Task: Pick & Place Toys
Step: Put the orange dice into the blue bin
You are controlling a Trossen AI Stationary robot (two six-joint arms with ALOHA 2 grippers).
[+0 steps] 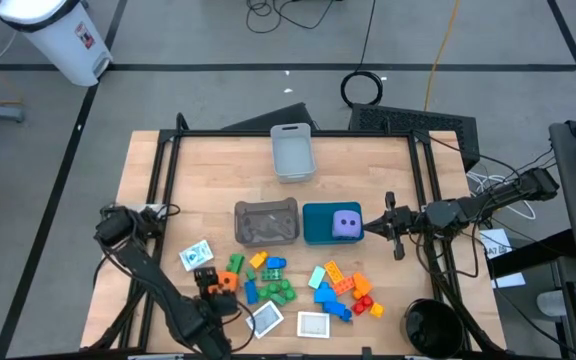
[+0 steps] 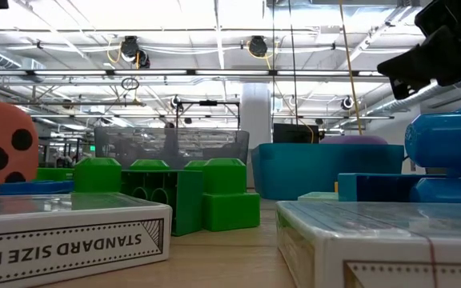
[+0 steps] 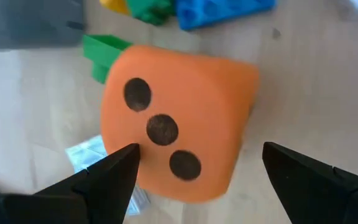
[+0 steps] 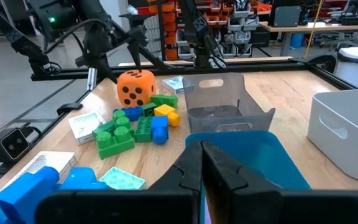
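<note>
An orange dotted die [image 3: 179, 118] sits on the table among the toys at the near left; it also shows in the right wrist view [image 4: 135, 87]. My left gripper [image 3: 197, 149] is open just above it, one finger on either side and apart from it. My right gripper [image 4: 202, 155] is shut and empty, hovering at the right end of the teal bin [image 1: 316, 228], which holds a purple die [image 1: 345, 223]. Bright bricks lie in two heaps [image 1: 268, 282] [image 1: 343, 290]. White-edged cards [image 1: 313, 324] lie flat near the front edge.
A grey bin [image 1: 266, 222] stands left of the teal one, and a pale grey bin [image 1: 293, 152] stands at the far middle. Another card [image 1: 198, 253] lies left of the bricks. Bare wood shows on the table's far left and right.
</note>
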